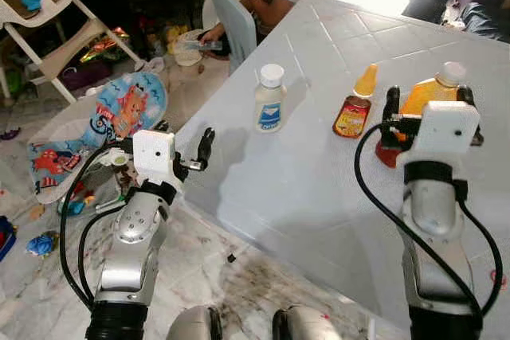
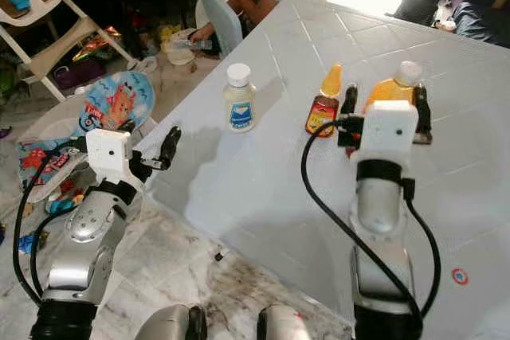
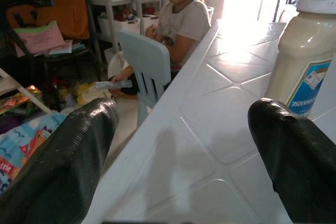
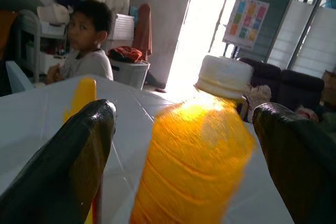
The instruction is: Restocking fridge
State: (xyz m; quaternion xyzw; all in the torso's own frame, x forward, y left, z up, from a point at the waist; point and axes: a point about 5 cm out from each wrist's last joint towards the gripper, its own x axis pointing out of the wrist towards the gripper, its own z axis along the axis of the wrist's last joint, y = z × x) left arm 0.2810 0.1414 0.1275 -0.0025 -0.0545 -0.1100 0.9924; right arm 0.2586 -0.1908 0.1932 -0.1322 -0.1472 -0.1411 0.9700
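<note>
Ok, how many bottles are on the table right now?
3. White bottle nearest the left gripper; small sauce bottle mid-table; orange juice bottle between the open right gripper's fingers. None seem hidden.

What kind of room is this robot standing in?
Most likely a lived-in family home, a dining or living area. A white tiled table holds an orange bottle and a white bottle, a high chair stands nearby, and toys and a colourful baby seat litter the floor.
</note>
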